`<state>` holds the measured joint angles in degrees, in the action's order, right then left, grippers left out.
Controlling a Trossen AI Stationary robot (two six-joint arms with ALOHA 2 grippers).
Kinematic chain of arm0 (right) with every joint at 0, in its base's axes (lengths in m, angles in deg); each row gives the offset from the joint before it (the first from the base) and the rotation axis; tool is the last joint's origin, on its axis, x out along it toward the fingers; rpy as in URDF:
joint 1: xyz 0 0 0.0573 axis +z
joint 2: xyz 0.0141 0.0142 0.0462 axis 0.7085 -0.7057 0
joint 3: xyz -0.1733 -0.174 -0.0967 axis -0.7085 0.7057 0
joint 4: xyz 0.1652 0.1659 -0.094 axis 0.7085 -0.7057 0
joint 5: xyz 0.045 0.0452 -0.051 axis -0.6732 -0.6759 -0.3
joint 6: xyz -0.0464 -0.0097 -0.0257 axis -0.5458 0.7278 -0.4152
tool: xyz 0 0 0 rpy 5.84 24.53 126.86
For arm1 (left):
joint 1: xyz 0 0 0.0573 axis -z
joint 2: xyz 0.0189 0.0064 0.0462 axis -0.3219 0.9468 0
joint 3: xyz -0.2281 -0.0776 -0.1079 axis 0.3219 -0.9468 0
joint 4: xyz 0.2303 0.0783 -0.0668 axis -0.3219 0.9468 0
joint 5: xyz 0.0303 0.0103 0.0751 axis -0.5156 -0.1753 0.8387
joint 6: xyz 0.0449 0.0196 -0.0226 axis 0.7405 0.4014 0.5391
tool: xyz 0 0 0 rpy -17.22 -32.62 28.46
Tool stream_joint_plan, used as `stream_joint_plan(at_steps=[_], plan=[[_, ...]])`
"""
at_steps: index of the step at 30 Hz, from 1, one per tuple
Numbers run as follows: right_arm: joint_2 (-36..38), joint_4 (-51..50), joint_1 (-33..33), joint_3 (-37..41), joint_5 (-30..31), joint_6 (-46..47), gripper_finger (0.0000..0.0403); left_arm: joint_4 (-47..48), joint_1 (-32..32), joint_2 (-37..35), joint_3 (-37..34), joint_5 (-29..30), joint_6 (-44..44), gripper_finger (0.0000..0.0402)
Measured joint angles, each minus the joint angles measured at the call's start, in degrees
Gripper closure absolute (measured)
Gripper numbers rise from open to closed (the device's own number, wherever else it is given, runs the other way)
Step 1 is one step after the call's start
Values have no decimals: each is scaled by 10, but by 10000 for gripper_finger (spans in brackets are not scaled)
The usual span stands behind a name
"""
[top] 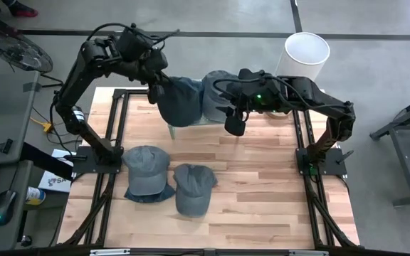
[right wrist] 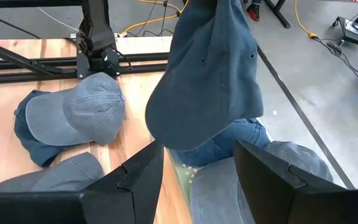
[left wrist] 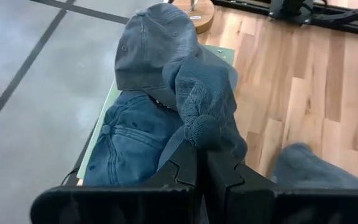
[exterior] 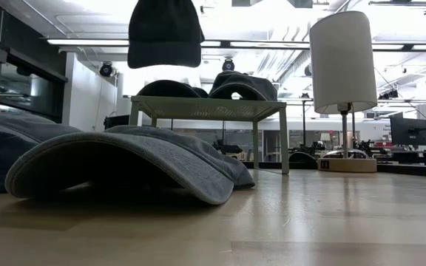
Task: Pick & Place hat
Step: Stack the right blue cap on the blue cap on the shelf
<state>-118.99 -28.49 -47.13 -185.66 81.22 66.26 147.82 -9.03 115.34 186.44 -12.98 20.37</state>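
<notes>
Left gripper [left wrist: 201, 163]: pinched on a dangling denim cap [top: 177, 101], above the green stand [exterior: 207, 108].
Right gripper [right wrist: 194, 165]: partly open, empty, beside the stand.
Tabletop caps [top: 146, 169]: near the stand.

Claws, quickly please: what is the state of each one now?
Left claw: closed, holding a blue hat above the small stand.
Right claw: open, holding nothing, beside the stand.

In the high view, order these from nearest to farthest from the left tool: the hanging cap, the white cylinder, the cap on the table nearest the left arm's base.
1. Hanging cap: held in the left tool.
2. Table cap: near the left base.
3. White cylinder: far right corner.
</notes>
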Motion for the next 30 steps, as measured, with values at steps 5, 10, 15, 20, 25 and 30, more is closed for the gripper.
stream_joint_plan(at_steps=[5,10,15,20,25,30], plan=[[0,-3,0,0,0,2,214,-1,-20,0,0,-33,9,402],[0,-3,0,0,0,4,214,-2,-19,4,0,-39,19,402],[0,-2,0,0,0,4,214,-2,-18,4,0,-46,25,402],[0,-2,0,0,0,8,214,-2,-18,8,0,-33,32,402],[0,-4,0,0,0,8,214,-2,-18,18,0,-31,38,402],[0,-13,0,0,0,12,214,-1,-18,29,0,-31,44,402]])
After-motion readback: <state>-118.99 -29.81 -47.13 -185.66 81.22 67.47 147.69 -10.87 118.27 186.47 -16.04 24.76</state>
